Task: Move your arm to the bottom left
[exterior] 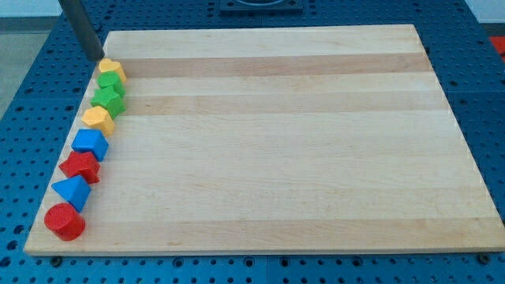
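Note:
My tip point(97, 57) is at the top left corner of the wooden board point(276, 142), just above the top of a column of blocks along the board's left edge. From top to bottom the column holds a yellow block point(111, 70), a green block point(111, 82), a green star-like block point(108, 99), a yellow block point(99, 119), a blue block point(91, 143), a red star-like block point(80, 166), a blue triangular block point(72, 191) and a red cylinder point(64, 221). The tip is close to the top yellow block; contact cannot be told.
The board lies on a blue perforated table point(24, 118). A dark fixture point(260, 5) sits beyond the board's top edge. A red object point(497, 39) shows at the view's right edge.

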Available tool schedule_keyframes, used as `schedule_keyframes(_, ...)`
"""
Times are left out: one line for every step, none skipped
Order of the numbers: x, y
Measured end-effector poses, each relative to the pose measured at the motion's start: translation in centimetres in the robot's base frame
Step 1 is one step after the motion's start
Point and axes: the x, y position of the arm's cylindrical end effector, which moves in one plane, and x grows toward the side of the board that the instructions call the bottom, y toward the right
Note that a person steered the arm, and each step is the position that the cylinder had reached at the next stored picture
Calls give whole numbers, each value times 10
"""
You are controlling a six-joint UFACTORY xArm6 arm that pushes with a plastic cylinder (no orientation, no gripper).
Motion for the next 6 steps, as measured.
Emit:
schedule_keyframes(16,0)
schedule_keyframes(25,0)
schedule_keyframes(29,0)
schedule_keyframes(34,0)
schedule_keyframes(34,0)
schedule_keyframes(34,0)
